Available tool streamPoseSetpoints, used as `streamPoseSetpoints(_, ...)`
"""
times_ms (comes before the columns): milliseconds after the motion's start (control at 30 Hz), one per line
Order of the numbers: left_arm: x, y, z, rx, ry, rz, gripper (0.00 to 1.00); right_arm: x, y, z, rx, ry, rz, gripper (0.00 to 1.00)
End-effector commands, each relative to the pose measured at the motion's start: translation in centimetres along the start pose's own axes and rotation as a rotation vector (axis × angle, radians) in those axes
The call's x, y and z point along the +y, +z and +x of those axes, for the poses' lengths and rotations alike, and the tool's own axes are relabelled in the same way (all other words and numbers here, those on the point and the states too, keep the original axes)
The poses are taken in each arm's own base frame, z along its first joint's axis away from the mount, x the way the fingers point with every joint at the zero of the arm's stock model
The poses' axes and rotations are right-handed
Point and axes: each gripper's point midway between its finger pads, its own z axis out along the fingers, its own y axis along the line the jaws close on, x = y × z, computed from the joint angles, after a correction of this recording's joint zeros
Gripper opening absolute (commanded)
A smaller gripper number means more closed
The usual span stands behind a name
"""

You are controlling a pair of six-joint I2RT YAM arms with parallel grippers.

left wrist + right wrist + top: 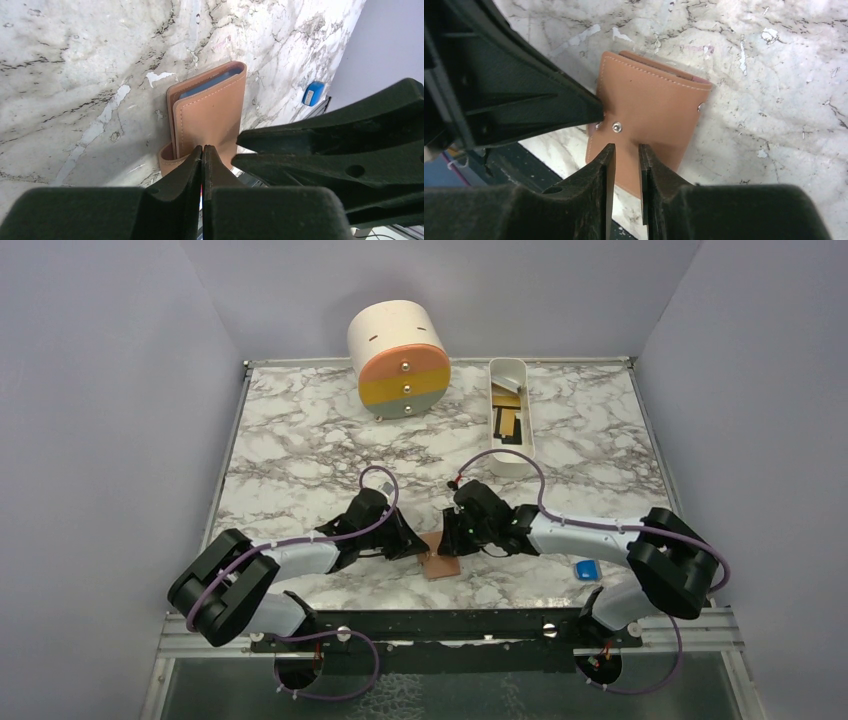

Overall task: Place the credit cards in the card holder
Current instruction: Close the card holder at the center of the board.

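Folded card holder (440, 566) is laid flat on the desk (300, 440), by the near edge | left gripper (202, 150) is clamped closed at its side, leather possibly pinched | right gripper (624, 150) is held narrowly parted over its snap-stud face.

I work in a lab-style robot test booth: plain pale walls (100, 390) box in a marble-patterned tabletop (300, 430), and my left arm (290, 560) and right arm (580, 532) are bolted to a black rail (440, 625) at its near edge
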Motion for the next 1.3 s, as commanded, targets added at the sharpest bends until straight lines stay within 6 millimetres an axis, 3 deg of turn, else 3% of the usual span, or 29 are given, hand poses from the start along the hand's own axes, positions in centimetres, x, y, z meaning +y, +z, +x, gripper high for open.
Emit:
streamPoseSetpoints(0, -0.5, 0.3, -0.5, -0.015, 0.031, 0.008, 0.05, 1.7, -1.1, -0.4, -0.037, -0.017, -0.089, 0.25)
streamPoseSetpoints(367, -0.7, 0.4, -0.4, -0.014, 0.028, 0.011, 0.07, 3.6, -0.9, -0.7, -0.041, -0.023, -0.152, 0.32)
streamPoseSetpoints(600, -0.7, 0.5, -0.2, -0.010, 0.027, 0.007, 0.07, 4.4, 0.3, -0.1, -0.007, -0.015, -0.145, 0.33)
streamPoseSetpoints(867, -0.8, 0.8, 0.0, -0.002, 0.030, 0.007, 0.10, 4.0, 1.2, -0.5, -0.017, 0.000, -0.095, 0.32)
streamPoseSetpoints(1033, -0.9, 0.7, 0.1, -0.002, 0.027, 0.008, 0.12, 3.6, 1.5, -0.9, -0.037, -0.002, -0.074, 0.24)
streamPoseSetpoints(1267, -1.0, 0.3, -0.3, -0.026, 0.040, 0.000, 0.16, 3.1, 1.2, -0.7, -0.035, -0.018, -0.054, 0.01)
